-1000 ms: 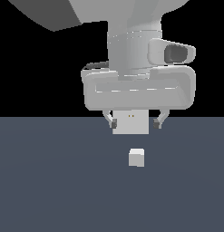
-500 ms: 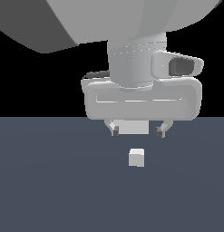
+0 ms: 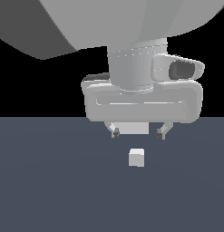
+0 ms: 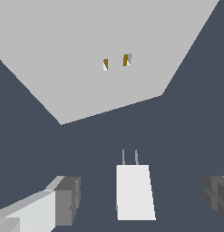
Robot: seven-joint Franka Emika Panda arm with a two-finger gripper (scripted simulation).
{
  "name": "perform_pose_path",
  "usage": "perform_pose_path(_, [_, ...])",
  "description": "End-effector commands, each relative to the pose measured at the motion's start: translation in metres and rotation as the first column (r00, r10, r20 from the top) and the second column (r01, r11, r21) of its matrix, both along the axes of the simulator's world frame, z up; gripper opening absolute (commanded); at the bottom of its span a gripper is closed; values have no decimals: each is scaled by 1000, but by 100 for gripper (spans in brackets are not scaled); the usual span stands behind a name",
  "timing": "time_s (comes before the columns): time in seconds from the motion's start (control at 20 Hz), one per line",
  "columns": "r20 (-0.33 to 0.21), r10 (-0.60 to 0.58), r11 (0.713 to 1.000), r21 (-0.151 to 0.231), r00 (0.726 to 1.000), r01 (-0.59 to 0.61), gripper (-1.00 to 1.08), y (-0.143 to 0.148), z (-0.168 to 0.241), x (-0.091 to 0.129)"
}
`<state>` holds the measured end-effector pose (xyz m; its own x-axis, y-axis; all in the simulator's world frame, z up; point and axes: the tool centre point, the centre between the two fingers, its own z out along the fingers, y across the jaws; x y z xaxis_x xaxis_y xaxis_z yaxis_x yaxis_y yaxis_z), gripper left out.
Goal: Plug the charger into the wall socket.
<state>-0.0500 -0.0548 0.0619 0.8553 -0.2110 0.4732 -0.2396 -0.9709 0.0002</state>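
Exterior view: the claw (image 3: 138, 133) hangs at frame centre with its fingers spread wide, holding nothing. The charger (image 3: 137, 157) rests on the dark surface (image 3: 50, 190) just below it. Wrist view: the charger's prongs face the wall socket (image 4: 86, 50), well apart.

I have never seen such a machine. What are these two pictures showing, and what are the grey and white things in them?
The big grey shape is a simulated robot arm. Its gripper is open and holds nothing. One picture comes from a camera off the arm, the other from a camera on the wrist. The small pale block on the dark floor is the charger; the wrist view shows it between the two fingers, with two thin prongs. The large flat grey panel with two yellowish slots is the wall socket, apart from the charger.
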Motion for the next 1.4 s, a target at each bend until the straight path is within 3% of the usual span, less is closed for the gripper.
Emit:
perform_pose_path(0.0, [0,0,1000,0,1000,0,100,0,0,0])
perform_pose_path(0.95, [0,0,1000,1,1000,0,100,0,-50,-1])
perform_pose_path(1.0, [0,0,1000,1,1000,0,-100,0,-50,-1])
perform_pose_path(1.35, [0,0,1000,1,1000,0,-100,0,-50,-1])
